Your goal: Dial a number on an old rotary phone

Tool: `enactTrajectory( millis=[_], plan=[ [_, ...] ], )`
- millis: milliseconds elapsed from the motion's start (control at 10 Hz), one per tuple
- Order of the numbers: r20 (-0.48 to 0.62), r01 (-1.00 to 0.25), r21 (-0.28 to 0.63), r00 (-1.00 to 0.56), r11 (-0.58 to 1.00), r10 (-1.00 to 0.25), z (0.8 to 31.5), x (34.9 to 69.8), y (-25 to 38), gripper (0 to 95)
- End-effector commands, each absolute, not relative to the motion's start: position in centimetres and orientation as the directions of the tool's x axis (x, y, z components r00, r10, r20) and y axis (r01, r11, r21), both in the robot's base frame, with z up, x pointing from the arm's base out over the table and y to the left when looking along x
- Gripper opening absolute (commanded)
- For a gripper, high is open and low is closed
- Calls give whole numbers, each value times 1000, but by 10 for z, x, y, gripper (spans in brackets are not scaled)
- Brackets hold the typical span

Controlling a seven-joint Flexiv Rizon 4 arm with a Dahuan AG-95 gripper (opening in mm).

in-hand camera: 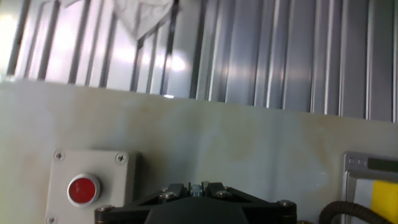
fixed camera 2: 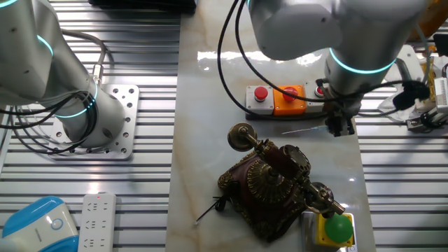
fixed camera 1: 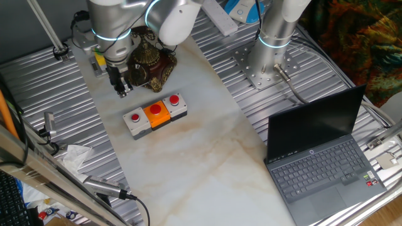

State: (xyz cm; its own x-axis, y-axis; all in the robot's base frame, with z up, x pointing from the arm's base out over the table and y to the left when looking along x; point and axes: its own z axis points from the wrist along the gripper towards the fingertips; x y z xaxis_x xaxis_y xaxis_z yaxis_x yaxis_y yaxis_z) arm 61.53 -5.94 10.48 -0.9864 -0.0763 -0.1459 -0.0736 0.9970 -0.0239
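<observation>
Claw hovering, fingers looking pinched together, gripping thin, needle-like tool. Old rotary phone sitting far-left on bench, just beside claw. Probably light, tippy, delicate filigree; engaging dial only.

Arm bent over, wrist vertical; claw pointing straight down, fingers together, holding a thin, needle-like tool.

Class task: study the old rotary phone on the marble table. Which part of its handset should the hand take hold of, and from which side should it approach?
Probably the handset's thin middle bar, taken from above. It lies across the top of the old rotary phone, with bulbous ends overhanging either side, so the bar is the narrow part two fingers could span. The flared, ornate base below offers no flat sides. The hand hangs beside the phone, nearer the grey button box.
</observation>
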Motion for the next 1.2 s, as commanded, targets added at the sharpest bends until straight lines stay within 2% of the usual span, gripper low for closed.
enactTrajectory(
  millis=[100,400,600,1200],
  plan=[
    [-128,-38,-9,-991,999,-38,104,615,-60,0],
    [-101,-44,-2,-994,999,-44,103,614,-59,0],
    [-75,-61,-7,-995,998,-61,102,614,-59,380],
    [-60,-59,1,-996,998,-59,102,614,-59,380]
  ],
)
